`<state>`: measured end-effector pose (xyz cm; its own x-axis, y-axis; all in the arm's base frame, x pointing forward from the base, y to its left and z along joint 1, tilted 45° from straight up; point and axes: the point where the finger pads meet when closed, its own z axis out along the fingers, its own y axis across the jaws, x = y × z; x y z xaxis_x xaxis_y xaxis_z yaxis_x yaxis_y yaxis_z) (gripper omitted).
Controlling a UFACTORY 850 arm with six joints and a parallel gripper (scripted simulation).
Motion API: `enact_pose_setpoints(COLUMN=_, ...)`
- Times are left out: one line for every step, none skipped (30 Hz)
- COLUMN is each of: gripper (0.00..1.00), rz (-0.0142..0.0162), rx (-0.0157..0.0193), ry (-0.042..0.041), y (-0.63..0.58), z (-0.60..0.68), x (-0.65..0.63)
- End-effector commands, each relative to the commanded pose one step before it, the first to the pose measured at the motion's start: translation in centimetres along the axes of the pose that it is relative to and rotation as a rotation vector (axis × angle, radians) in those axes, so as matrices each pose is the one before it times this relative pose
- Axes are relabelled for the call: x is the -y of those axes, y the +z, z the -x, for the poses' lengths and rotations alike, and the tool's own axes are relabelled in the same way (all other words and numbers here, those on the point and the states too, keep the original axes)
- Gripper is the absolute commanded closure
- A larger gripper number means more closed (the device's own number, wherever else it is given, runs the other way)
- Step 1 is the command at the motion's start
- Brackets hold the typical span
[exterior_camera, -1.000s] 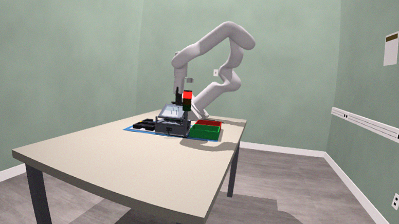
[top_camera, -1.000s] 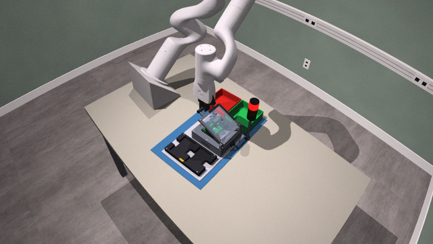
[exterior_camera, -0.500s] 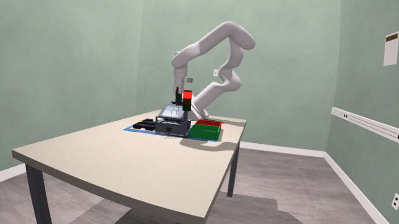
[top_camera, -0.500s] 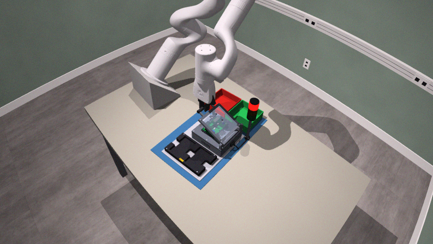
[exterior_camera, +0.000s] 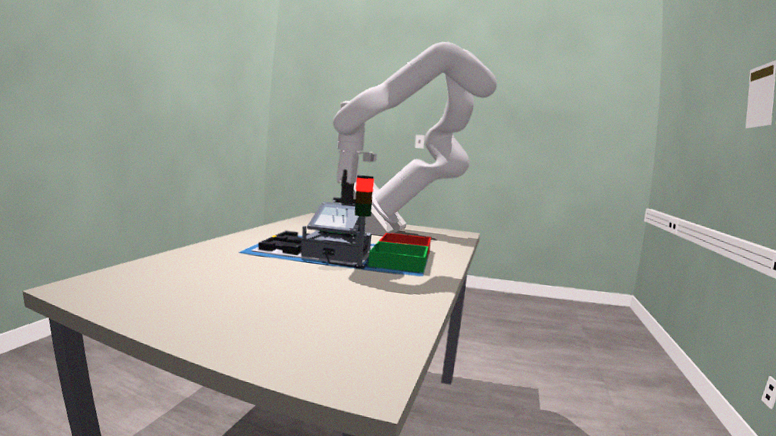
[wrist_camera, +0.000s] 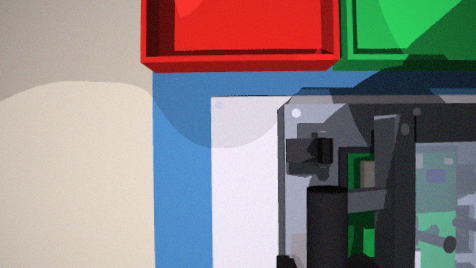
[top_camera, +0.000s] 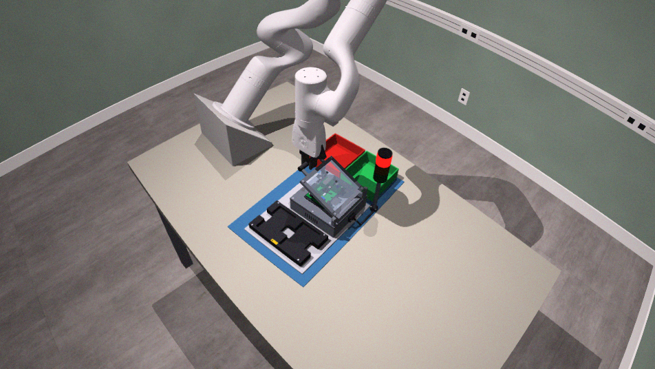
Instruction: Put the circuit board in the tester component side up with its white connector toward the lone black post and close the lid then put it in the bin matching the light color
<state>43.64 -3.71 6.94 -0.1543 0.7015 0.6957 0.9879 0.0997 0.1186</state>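
The green circuit board [top_camera: 329, 195] [wrist_camera: 434, 222] lies in the grey tester [top_camera: 312, 209] [exterior_camera: 334, 246] and shows through the clear lid [top_camera: 332, 182]. The lid is tilted about halfway up, its raised edge toward the arm. The signal light [top_camera: 383, 160] [exterior_camera: 364, 185] glows red. My gripper [top_camera: 307, 164] [exterior_camera: 340, 197] hangs at the lid's raised edge on the arm's side; its fingers stand a little apart with the lid's black handle between them. In the wrist view only the fingertips show at the bottom edge, beside the lid's black handle [wrist_camera: 327, 220]. The red bin [top_camera: 344, 149] [exterior_camera: 405, 239] [wrist_camera: 240, 30] is empty.
The green bin [top_camera: 366, 173] [exterior_camera: 398, 256] [wrist_camera: 400, 25] stands next to the red one. The empty black tray [top_camera: 288, 231] [exterior_camera: 281, 244] lies on the near end of the blue mat [top_camera: 256, 217] [wrist_camera: 180, 175]. The arm's base stands at the table's far left.
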Motion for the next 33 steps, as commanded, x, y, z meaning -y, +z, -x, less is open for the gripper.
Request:
enact_pose_setpoints(gripper=0.72, rz=0.00140, rx=0.00096, ry=-0.00058, y=-0.033, z=0.028, x=-0.064)
enact_pose_setpoints(gripper=0.72, rz=0.00000, rx=0.00000, ry=0.00000, y=0.011, z=0.000, x=0.000)
enact_pose_setpoints(gripper=0.72, rz=0.00000, rx=0.00000, ry=0.00000, y=0.007, z=0.000, x=0.000)
enact_pose_setpoints(gripper=0.72, rz=0.00000, rx=0.00000, ry=0.00000, y=0.004, z=0.000, x=0.000)
enact_pose_setpoints(gripper=0.72, rz=0.00000, rx=0.00000, ry=0.00000, y=0.002, z=0.000, x=0.000)
enact_pose_setpoints(gripper=0.72, rz=0.00000, rx=0.00000, ry=0.00000, y=0.000, z=0.000, x=0.000)
enact_pose_setpoints(gripper=0.72, rz=0.00000, rx=0.00000, ry=0.00000, y=0.000, z=0.000, x=0.000)
enact_pose_setpoints(gripper=0.72, rz=0.00000, rx=0.00000, ry=0.00000, y=0.000, z=0.000, x=0.000)
enact_pose_setpoints(gripper=0.72, rz=0.00000, rx=0.00000, ry=0.00000, y=0.000, z=0.000, x=0.000)
enact_pose_setpoints(gripper=0.72, rz=0.00000, rx=0.00000, ry=0.00000, y=0.000, z=0.000, x=0.000)
enact_pose_setpoints(gripper=0.72, rz=0.00000, rx=0.00000, ry=0.00000, y=0.000, z=0.000, x=0.000)
enact_pose_setpoints(gripper=1.00, rz=0.00000, rx=0.00000, ry=0.00000, y=0.000, z=0.000, x=0.000)
enact_pose_setpoints(gripper=1.00, rz=0.00000, rx=0.00000, ry=0.00000, y=0.000, z=0.000, x=0.000)
enact_pose_setpoints(gripper=1.00, rz=0.00000, rx=0.00000, ry=0.00000, y=0.000, z=0.000, x=0.000)
enact_pose_setpoints(gripper=1.00, rz=0.00000, rx=0.00000, ry=0.00000, y=0.000, z=0.000, x=0.000)
enact_pose_setpoints(gripper=1.00, rz=0.00000, rx=0.00000, ry=0.00000, y=0.000, z=0.000, x=0.000)
enact_pose_setpoints(gripper=1.00, rz=0.00000, rx=0.00000, ry=0.00000, y=0.000, z=0.000, x=0.000)
enact_pose_setpoints(gripper=1.00, rz=0.00000, rx=0.00000, ry=0.00000, y=0.000, z=0.000, x=0.000)
enact_pose_setpoints(gripper=1.00, rz=0.00000, rx=0.00000, ry=0.00000, y=0.000, z=0.000, x=0.000)
enact_pose_setpoints(gripper=1.00, rz=0.00000, rx=0.00000, ry=0.00000, y=0.000, z=0.000, x=0.000)
enact_pose_setpoints(gripper=1.00, rz=0.00000, rx=0.00000, ry=0.00000, y=0.000, z=0.000, x=0.000)
enact_pose_setpoints(gripper=1.00, rz=0.00000, rx=0.00000, ry=0.00000, y=0.000, z=0.000, x=0.000)
enact_pose_setpoints(gripper=1.00, rz=0.00000, rx=0.00000, ry=0.00000, y=0.000, z=0.000, x=0.000)
enact_pose_setpoints(gripper=1.00, rz=0.00000, rx=0.00000, ry=0.00000, y=0.000, z=0.000, x=0.000)
enact_pose_setpoints(gripper=1.00, rz=0.00000, rx=0.00000, ry=0.00000, y=0.000, z=0.000, x=0.000)
enact_pose_setpoints(gripper=1.00, rz=0.00000, rx=0.00000, ry=0.00000, y=0.000, z=0.000, x=0.000)
enact_pose_setpoints(gripper=1.00, rz=0.00000, rx=0.00000, ry=0.00000, y=0.000, z=0.000, x=0.000)
enact_pose_setpoints(gripper=1.00, rz=0.00000, rx=0.00000, ry=0.00000, y=0.000, z=0.000, x=0.000)
enact_pose_setpoints(gripper=1.00, rz=0.00000, rx=0.00000, ry=0.00000, y=0.000, z=0.000, x=0.000)
enact_pose_setpoints(gripper=1.00, rz=0.00000, rx=0.00000, ry=0.00000, y=0.000, z=0.000, x=0.000)
enact_pose_setpoints(gripper=1.00, rz=0.00000, rx=0.00000, ry=0.00000, y=0.000, z=0.000, x=0.000)
enact_pose_setpoints(gripper=1.00, rz=0.00000, rx=0.00000, ry=0.00000, y=0.000, z=0.000, x=0.000)
enact_pose_setpoints(gripper=1.00, rz=0.00000, rx=0.00000, ry=0.00000, y=0.000, z=0.000, x=0.000)
